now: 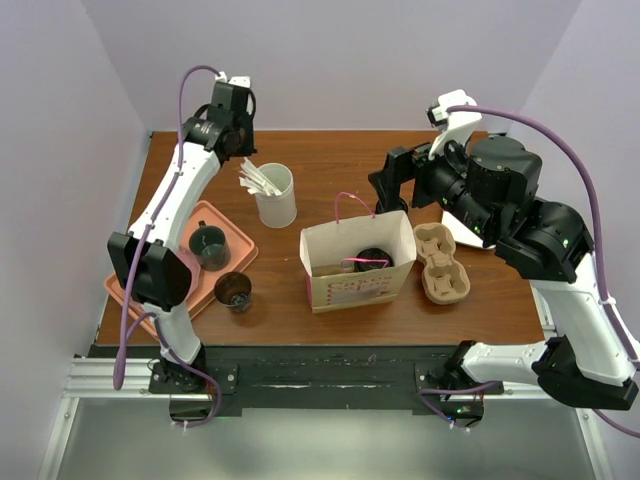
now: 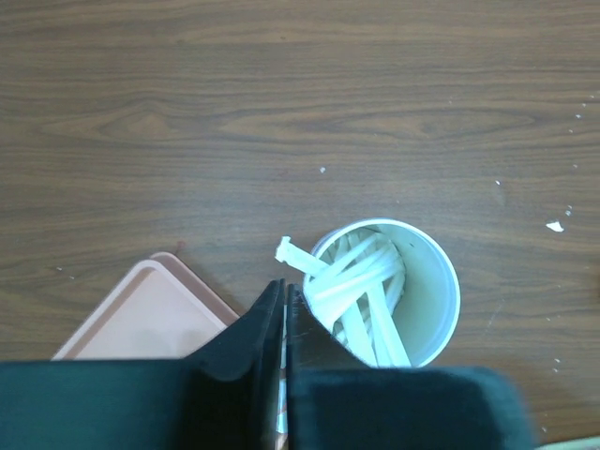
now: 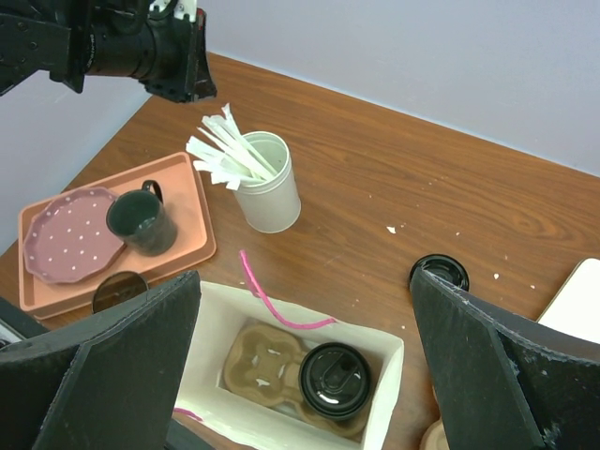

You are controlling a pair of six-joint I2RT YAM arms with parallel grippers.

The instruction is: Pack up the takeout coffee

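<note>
Overhead, right tool [image 3: 305,291] gapes empty above the bagged takeout coffee [image 3: 335,380]; left tool [image 2: 284,291] closed near stirrers [image 2: 361,277].

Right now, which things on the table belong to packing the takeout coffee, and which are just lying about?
Job: takeout coffee, lidded, in a pulp carrier inside the white bag; cup of stirrers.

Lying about: tray with dark mug and pink plate; brown cup beside the tray; black lid on the table; second carrier beside the bag.
</note>
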